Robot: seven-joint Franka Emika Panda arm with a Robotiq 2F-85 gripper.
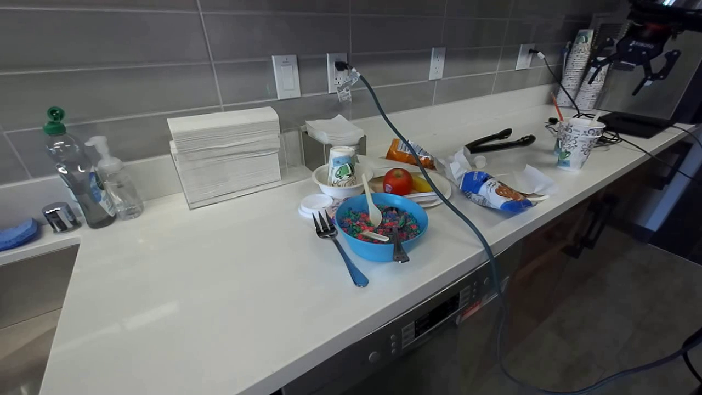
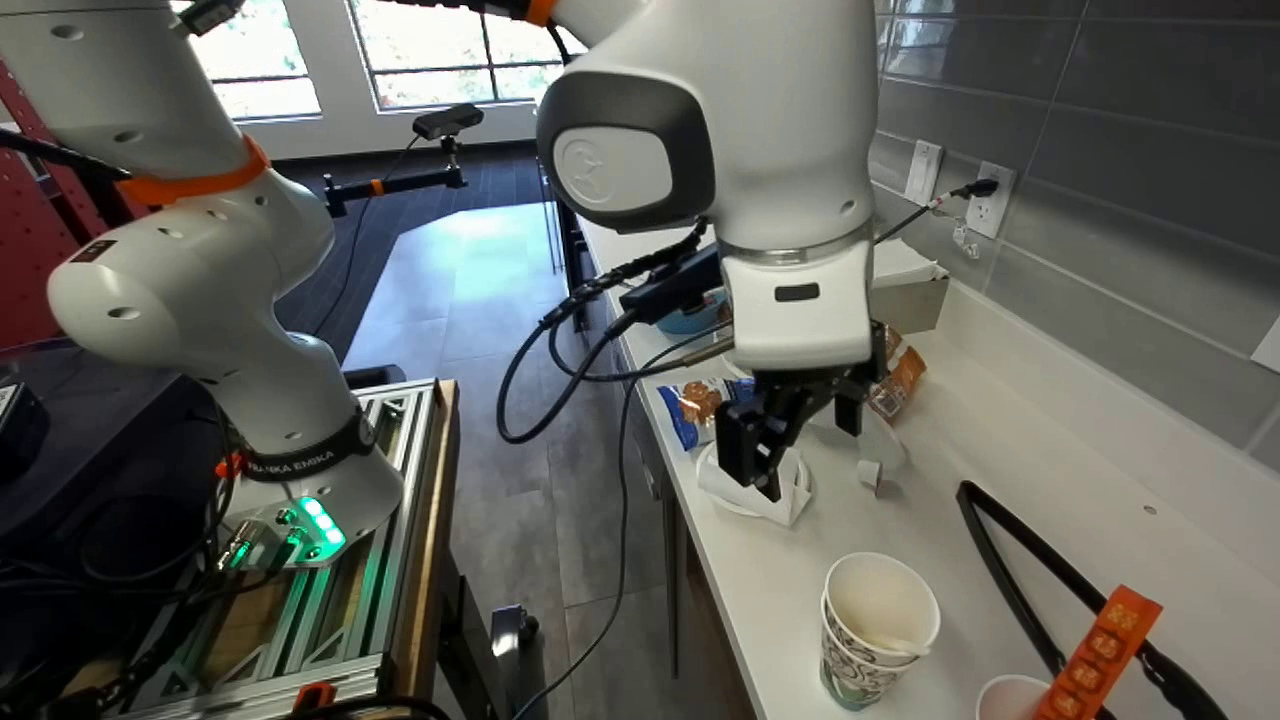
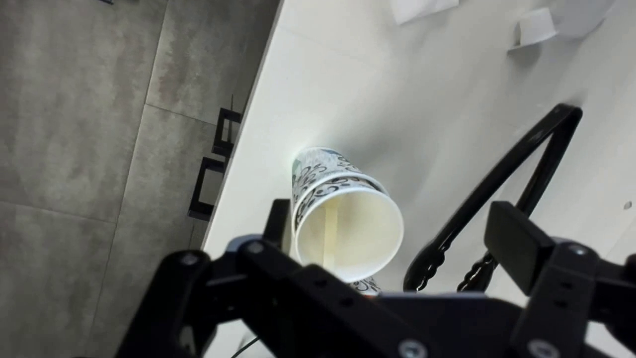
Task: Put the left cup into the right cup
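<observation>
Where cups (image 3: 325, 187) nest, inner cup (image 3: 352, 233) partly hidden

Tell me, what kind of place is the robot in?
Probably a kitchen, perhaps a shared one: there's a sink, what looks like a dishwasher under the counter, and tall stacks of paper cups.

In the wrist view, the upper paper cup (image 3: 354, 233) is seated inside the lower paper cup (image 3: 314, 169); the tongs (image 3: 497, 184) lie to their right. In an exterior view, the gripper (image 1: 615, 85) is above the counter (image 1: 219, 285). The fork (image 1: 345, 258) lies left of the front bowl (image 1: 373, 252), which contains spoons (image 1: 374, 215). Behind it, another paper cup (image 1: 341, 164) stands in the rear bowl (image 1: 340, 192), and an apple (image 1: 397, 179) rests on a plate (image 1: 444, 186). The snack bag (image 1: 491, 192) lies right of the plate.
</observation>
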